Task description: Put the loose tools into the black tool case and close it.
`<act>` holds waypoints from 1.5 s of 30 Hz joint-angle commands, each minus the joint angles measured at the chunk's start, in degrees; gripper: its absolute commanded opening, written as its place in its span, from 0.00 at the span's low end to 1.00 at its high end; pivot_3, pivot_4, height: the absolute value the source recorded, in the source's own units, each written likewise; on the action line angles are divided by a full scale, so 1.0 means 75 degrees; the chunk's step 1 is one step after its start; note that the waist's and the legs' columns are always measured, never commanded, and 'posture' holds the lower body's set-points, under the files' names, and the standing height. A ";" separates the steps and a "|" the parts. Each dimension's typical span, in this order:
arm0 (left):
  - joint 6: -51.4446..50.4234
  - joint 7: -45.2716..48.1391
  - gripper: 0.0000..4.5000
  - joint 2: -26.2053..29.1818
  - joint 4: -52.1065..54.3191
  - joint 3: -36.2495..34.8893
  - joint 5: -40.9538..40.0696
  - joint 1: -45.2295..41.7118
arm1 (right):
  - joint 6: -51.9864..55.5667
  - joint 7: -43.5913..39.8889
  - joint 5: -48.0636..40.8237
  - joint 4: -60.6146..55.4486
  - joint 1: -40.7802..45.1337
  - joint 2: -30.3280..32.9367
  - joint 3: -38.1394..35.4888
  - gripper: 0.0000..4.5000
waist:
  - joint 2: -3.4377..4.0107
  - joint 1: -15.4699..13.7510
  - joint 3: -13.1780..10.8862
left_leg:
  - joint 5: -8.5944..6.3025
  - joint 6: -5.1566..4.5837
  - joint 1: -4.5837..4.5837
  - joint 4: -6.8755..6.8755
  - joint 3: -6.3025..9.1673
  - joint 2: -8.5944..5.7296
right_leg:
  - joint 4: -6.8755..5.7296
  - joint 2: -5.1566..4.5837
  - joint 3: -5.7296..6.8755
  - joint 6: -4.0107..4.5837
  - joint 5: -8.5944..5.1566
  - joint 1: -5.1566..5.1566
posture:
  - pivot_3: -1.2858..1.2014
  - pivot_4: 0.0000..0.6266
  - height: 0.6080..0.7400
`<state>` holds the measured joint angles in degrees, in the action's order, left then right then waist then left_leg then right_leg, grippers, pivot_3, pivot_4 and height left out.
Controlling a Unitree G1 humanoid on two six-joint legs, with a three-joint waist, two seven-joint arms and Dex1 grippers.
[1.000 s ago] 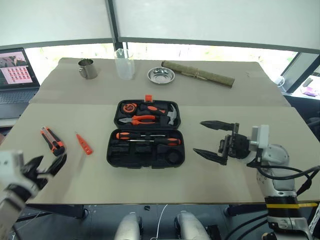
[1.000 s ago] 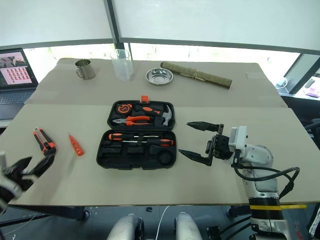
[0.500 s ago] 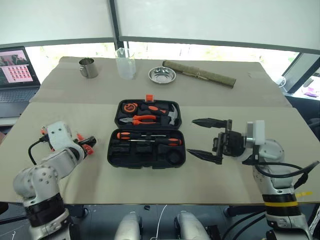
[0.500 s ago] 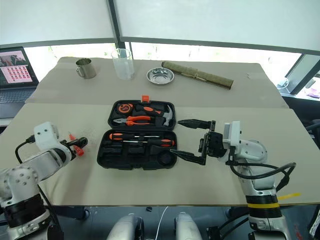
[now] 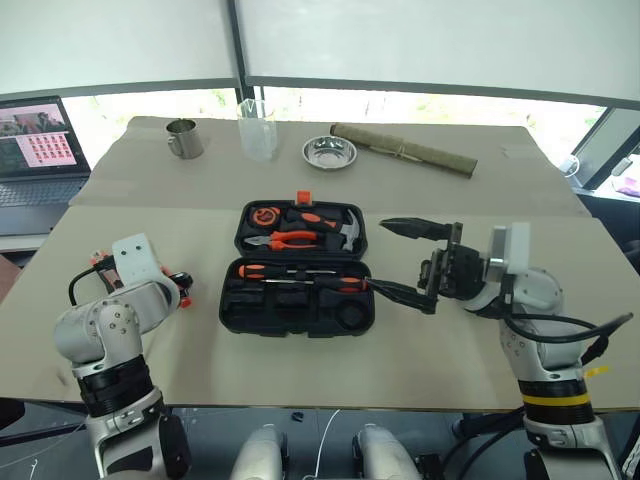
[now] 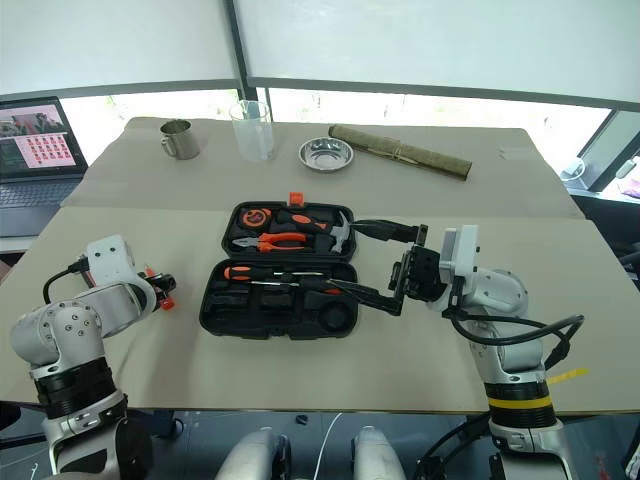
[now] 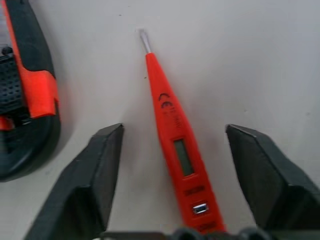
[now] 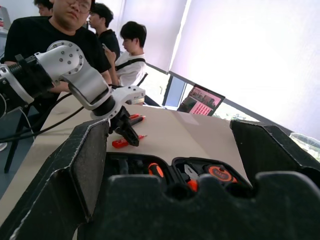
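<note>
Currently the left gripper [image 7: 172, 175] is seen half open astride the tester screwdriver [image 7: 175, 145], left of the open black tool case [image 5: 296, 270]; nothing is gripped. Right gripper [image 5: 398, 260] is held wide, empty, beside the case's right edge.

A CE mark stands on the orange tester screwdriver [image 7: 175, 137], above its small display window; nothing else is legible

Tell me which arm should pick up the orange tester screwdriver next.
Left. The left gripper already straddles the tester screwdriver on the table, fingers apart on either side. The right gripper hangs open beside the tool case, far from it.
</note>
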<state>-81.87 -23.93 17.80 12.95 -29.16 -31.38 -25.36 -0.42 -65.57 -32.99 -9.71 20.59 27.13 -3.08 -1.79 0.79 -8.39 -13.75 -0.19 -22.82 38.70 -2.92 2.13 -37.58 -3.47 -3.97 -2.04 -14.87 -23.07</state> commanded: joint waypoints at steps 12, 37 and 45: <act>0.0922 0.3042 0.10 0.0731 0.0811 -0.0343 -0.0043 0.0864 | 0.0203 0.0337 -0.0165 -0.0549 0.0107 0.0096 -0.0166 1.00 | 0.0030 0.0047 0.0017 | 0.0000 0.0000 -0.0001 -0.0016 -0.0001 -0.0001 | 0.0004 -0.0001 -0.0005 -0.0003 -0.0002 -0.0009 | 0.52 0.24 1.00; 0.8561 1.3594 0.10 0.4101 -0.2394 0.7007 0.3725 -0.2341 | 0.0757 0.0240 -0.0059 -0.1267 -0.1670 0.1409 -0.0554 1.00 | -0.0060 -0.0024 -0.0053 | 0.0036 -0.0029 -0.0200 -0.0045 -0.0043 -0.0006 | 0.0088 0.0002 0.0032 -0.0012 0.0007 -0.0156 | 0.52 0.24 1.00; 0.8670 1.3780 0.10 0.4113 -0.2615 0.7139 0.4361 -0.2487 | 0.0479 0.0283 -0.0008 -0.1184 -0.1931 0.1373 -0.0621 1.00 | -0.0059 -0.0018 -0.0053 | 0.0029 -0.0041 -0.0197 0.0008 -0.0038 -0.0004 | 0.0055 0.0005 0.0030 -0.0019 0.0008 -0.0142 | 0.52 0.24 1.00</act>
<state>-16.89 79.47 47.86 -6.01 23.94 -0.89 -43.02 5.04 -63.57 -32.76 -17.21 6.09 37.66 -5.71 -2.23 0.66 -8.78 -13.53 -0.49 -24.29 38.77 -3.21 2.10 -37.17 -3.43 -3.74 -2.19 -14.80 -24.12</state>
